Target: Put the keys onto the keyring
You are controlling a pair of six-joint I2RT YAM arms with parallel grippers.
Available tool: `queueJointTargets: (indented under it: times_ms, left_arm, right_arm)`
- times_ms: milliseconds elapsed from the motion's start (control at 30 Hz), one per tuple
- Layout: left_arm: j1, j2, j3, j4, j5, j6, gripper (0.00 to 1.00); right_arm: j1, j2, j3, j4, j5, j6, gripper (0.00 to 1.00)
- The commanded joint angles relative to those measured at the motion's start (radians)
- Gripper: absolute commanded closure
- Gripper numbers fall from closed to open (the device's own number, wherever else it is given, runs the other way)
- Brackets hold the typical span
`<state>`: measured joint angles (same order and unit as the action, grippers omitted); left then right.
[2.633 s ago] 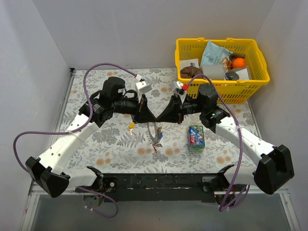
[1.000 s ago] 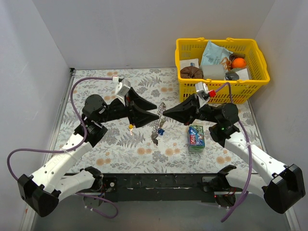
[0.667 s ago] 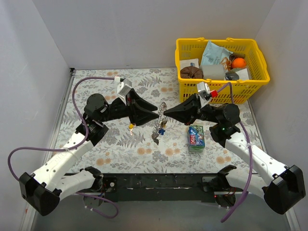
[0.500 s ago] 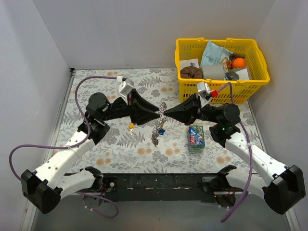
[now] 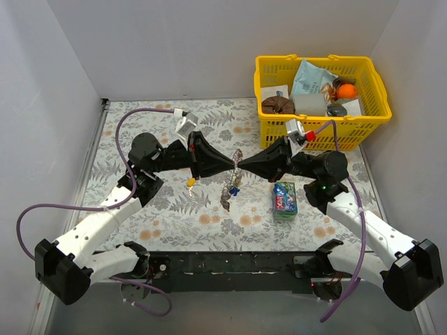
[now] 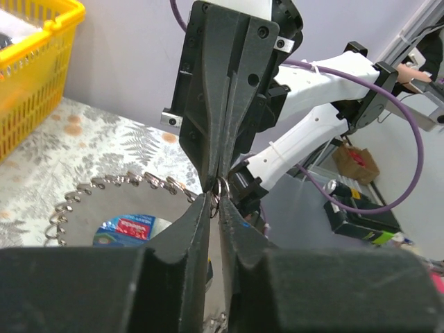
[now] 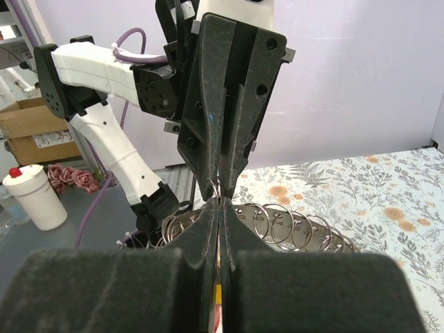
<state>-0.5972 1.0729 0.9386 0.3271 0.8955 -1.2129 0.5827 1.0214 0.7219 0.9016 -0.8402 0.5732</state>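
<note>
Clearly shiny, coiled silver keyring (image 6: 104, 184) w/ keys (image 5: 235, 187) hanging: R jaws pinch it, L jaws nip it too.

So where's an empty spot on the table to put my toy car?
Bare mat lies at the front between left arm and right arm, and at the back between the purple cable and yellow basket. The middle is crowded: left claw and right claw meet at the keyring, snack packet nearby.

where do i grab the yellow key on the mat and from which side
Probably take the yellow key by its plastic head, straight down from above: it lies flat on the mat, apart from the hanging keyring, and the head is its widest visible part.
</note>
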Motion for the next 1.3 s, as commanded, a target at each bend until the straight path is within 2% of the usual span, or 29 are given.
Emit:
queueJointTargets:
  times_ms: [0, 33, 200, 300, 333, 367, 433, 467, 567, 733, 767, 800, 833, 1033, 1267]
  left_arm:
    - [0.005, -0.016, -0.004, 0.050, 0.006, -0.020, 0.97]
    - [0.007, -0.018, -0.004, 0.053, 0.005, -0.020, 1.00]
    - [0.005, -0.034, -0.008, 0.029, -0.015, -0.004, 1.00]
    - [0.007, -0.042, 0.018, -0.052, -0.032, 0.048, 1.00]
    - [0.007, -0.041, 0.046, -0.118, -0.032, 0.068, 1.00]
    - [0.007, -0.034, 0.058, -0.150, -0.035, 0.107, 1.00]
    - [0.005, -0.028, 0.075, -0.224, -0.036, 0.130, 1.00]
    - [0.007, -0.025, 0.091, -0.249, -0.033, 0.160, 1.00]
    - [0.007, -0.018, 0.135, -0.370, -0.029, 0.214, 1.00]
    - [0.005, 0.002, 0.213, -0.571, -0.020, 0.357, 1.00]
    - [0.005, 0.004, 0.224, -0.592, -0.020, 0.372, 1.00]
    - [0.007, 0.007, 0.244, -0.612, -0.018, 0.389, 1.00]
    - [0.005, 0.015, 0.253, -0.647, -0.017, 0.416, 1.00]
    - [0.005, 0.042, 0.308, -0.732, 0.003, 0.480, 1.00]
    - [0.005, 0.078, 0.338, -0.770, 0.013, 0.509, 1.00]
  right_arm:
    - [-0.004, -0.014, 0.007, 0.088, 0.003, 0.011, 0.99]
    - [-0.004, -0.014, 0.007, 0.088, 0.003, 0.013, 0.99]
    - [-0.004, -0.006, 0.011, 0.076, -0.003, 0.014, 0.99]
    - [-0.004, 0.014, 0.040, 0.011, -0.039, -0.010, 0.99]
    - [-0.004, 0.022, 0.068, -0.015, -0.071, -0.048, 0.95]
    - [-0.004, 0.032, 0.082, -0.091, -0.082, -0.073, 0.86]
    - [-0.009, 0.046, 0.131, -0.203, -0.132, -0.192, 0.78]
    - [-0.011, 0.057, 0.183, -0.342, -0.143, -0.243, 0.73]
    - [-0.021, 0.062, 0.252, -0.527, -0.154, -0.381, 0.64]
    - [-0.041, 0.074, 0.290, -0.590, -0.213, -0.424, 0.47]
    - [-0.043, 0.088, 0.295, -0.601, -0.232, -0.424, 0.30]
    - [-0.043, 0.097, 0.310, -0.612, -0.252, -0.432, 0.22]
    - [-0.043, 0.104, 0.321, -0.628, -0.281, -0.444, 0.19]
    - [-0.043, 0.124, 0.330, -0.626, -0.332, -0.409, 0.25]
    - [-0.043, 0.154, 0.312, -0.503, -0.353, -0.291, 0.51]
